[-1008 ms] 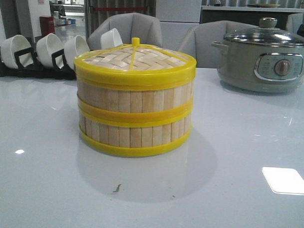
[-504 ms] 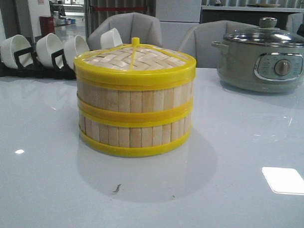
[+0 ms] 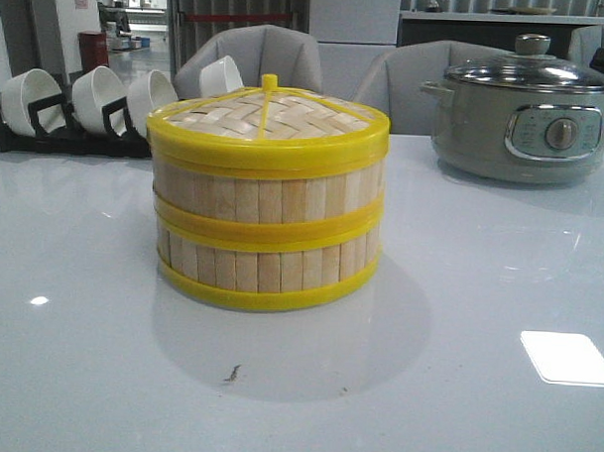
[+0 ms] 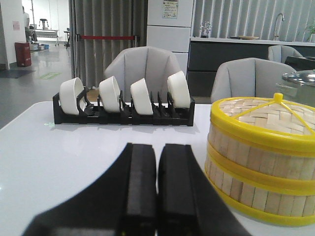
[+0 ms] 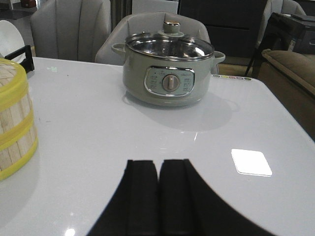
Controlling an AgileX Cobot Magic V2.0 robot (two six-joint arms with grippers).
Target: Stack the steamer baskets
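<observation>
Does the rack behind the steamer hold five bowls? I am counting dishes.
No, the left wrist view shows four white bowls standing on edge in the black rack behind the steamer baskets.

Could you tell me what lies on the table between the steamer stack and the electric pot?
Nothing: in the right wrist view only bare white table separates the steamer stack from the electric pot.

- steamer baskets (image 3: 265, 230): pale bamboo slats, smooth yellow plastic-looking rims
- lid (image 3: 271, 118): woven bamboo strips
- table (image 3: 478, 292): glossy white
- pot (image 3: 527, 120): matt grey-green, glass lid
</observation>
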